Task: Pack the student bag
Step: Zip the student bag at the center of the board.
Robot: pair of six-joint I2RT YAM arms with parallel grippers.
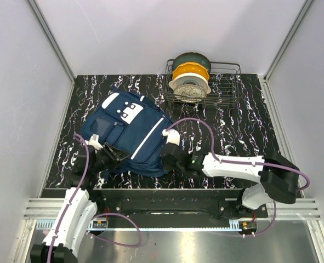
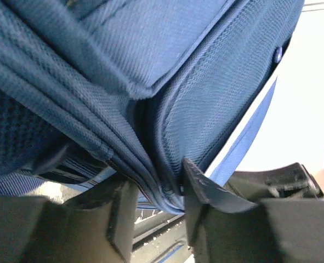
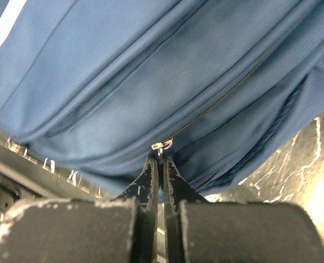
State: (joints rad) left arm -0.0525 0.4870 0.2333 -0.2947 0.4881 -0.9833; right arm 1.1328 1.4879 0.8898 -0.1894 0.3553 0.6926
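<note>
Navy bag [image 1: 130, 133] ×1, basket [image 1: 233, 69] ×1. Left gripper [image 2: 156, 183] clamped on bag's near edge, right gripper [image 3: 160, 162] pinched on zip pull [image 3: 158, 146]. Tabletop [image 1: 236, 134] open right.

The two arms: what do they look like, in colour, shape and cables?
The left arm and right arm have white shells and black joints. A purple cable runs along each. The fingers are black, wedge-shaped, with pale scuffs.
</note>
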